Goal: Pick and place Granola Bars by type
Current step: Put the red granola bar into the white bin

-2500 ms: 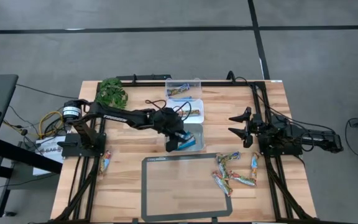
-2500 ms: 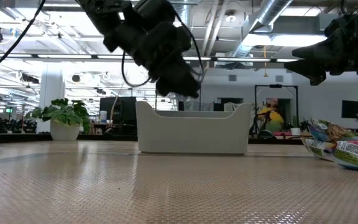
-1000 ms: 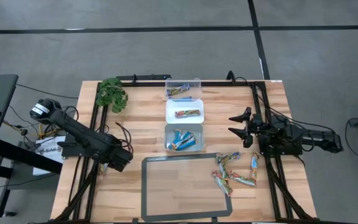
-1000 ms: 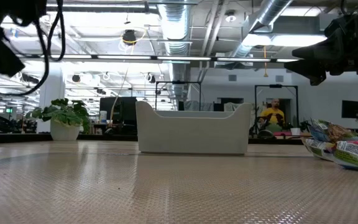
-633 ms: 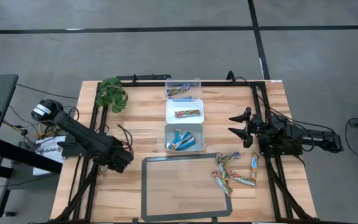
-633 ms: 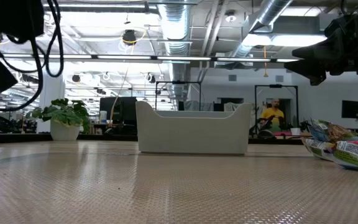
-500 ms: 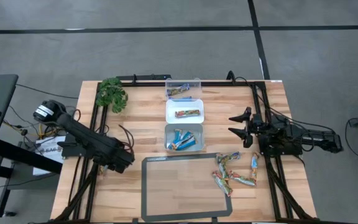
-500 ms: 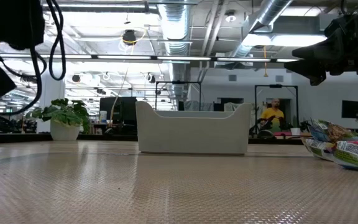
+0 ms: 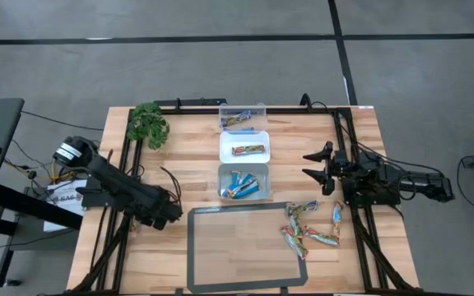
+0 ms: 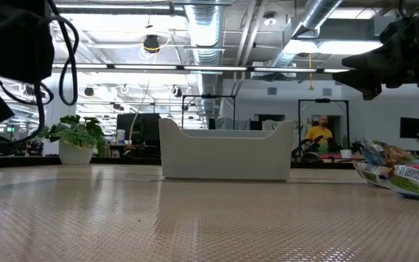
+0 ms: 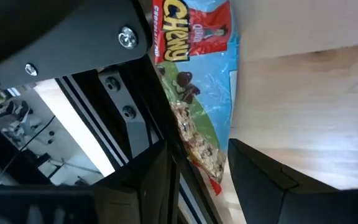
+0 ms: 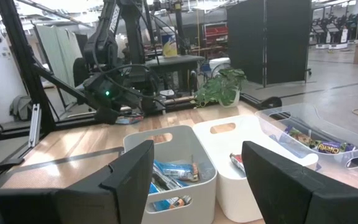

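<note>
A multicoloured green, red and blue granola bar (image 11: 197, 81) lies flat on the wood beside the table's left rail. My left gripper (image 11: 210, 186) is open low over it, with one finger on each side of the bar's end. In the high view that gripper (image 9: 167, 215) and its arm hide the bar. More multicoloured bars (image 9: 309, 226) lie heaped at the near right. Blue bars (image 9: 243, 184) fill the nearest white tub. My right gripper (image 9: 315, 168) waits open above the table's right side.
Three tubs stand in a row down the middle: a clear one (image 9: 243, 117) farthest, a white one (image 9: 244, 149) holding one bar, then the blue-bar tub (image 9: 263, 171). A dark-framed mat (image 9: 194, 247) lies near. A small plant (image 9: 147, 123) sits far left. Black rails (image 9: 105, 238) line both sides.
My left gripper has moved far toward the table's left and near edge, dropping low over the bar by the left rail, while its arm's rear joint swung out from the table. The bars, the tubs and my right arm have not moved.
</note>
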Controlling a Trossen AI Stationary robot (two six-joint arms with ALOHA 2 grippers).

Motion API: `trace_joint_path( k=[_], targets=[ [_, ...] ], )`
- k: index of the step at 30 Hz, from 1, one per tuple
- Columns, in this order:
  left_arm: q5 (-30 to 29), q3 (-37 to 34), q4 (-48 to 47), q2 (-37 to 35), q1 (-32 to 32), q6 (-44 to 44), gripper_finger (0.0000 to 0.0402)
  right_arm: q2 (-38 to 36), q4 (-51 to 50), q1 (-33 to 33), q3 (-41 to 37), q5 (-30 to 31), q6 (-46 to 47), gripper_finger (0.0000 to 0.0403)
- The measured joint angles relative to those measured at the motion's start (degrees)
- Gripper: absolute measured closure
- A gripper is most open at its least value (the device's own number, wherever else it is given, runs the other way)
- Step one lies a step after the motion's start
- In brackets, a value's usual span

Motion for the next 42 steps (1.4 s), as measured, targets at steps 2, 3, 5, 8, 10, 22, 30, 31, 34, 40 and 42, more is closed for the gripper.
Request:
trace_joint_path(
  k=[2, 3, 5, 8, 10, 22, 30, 31, 34, 40, 42],
  targets=[
    [1.4, 0.0, 0.8, 0.9, 0.0, -0.2, 0.0237, 0.0, 0.0, 0.0, 0.0, 0.0, 0.0, 0.0163],
    [1.7, 0.0, 1.6, 1.6, 0.0, -0.2, 0.0237, 0.0, 0.0, 0.0, 0.0, 0.0, 0.0, 0.0163],
    [1.7, 0.0, 3.0, 3.0, 0.0, 0.0, 0.0237, 0.0, 0.0, 0.0, 0.0, 0.0, 0.0, 0.0163],
    [1.1, 0.0, 3.5, 4.8, 0.0, 0.5, 0.0237, 0.0, 0.0, 0.0, 0.0, 0.0, 0.0, 0.0163],
    [0.2, 0.0, 3.6, 5.4, 0.0, 0.7, 0.0237, 0.0, 0.0, 0.0, 0.0, 0.0, 0.0, 0.0163],
    [-0.7, 0.0, 1.9, 5.8, 0.0, 0.9, 0.0259, 0.0, 0.0, 0.0, 0.0, 0.0, 0.0, 0.0163],
    [-0.3, 0.0, 2.8, 5.8, 0.0, 1.3, 0.0349, 0.0, 0.0, 0.0, 0.0, 0.0, 0.0, 0.0163],
    [-0.2, 0.0, 3.1, 5.8, 0.0, 1.3, 0.0358, 0.0, 0.0, 0.0, 0.0, 0.0, 0.0, 0.0163],
    [0.3, 0.0, 4.6, 5.8, 0.0, 1.3, 0.0377, 0.0, 0.0, 0.0, 0.0, 0.0, 0.0, 0.0163],
    [3.7, 0.1, 11.7, 5.7, 0.4, 1.9, 0.0386, 0.0, 0.0, 0.0, 0.0, 0.0, 0.0, 0.0163],
    [4.9, 0.9, 14.2, 5.7, 0.8, 3.5, 0.0384, 0.0, 0.0, 0.0, 0.0, 0.0, 0.0, 0.0163]
  ],
)
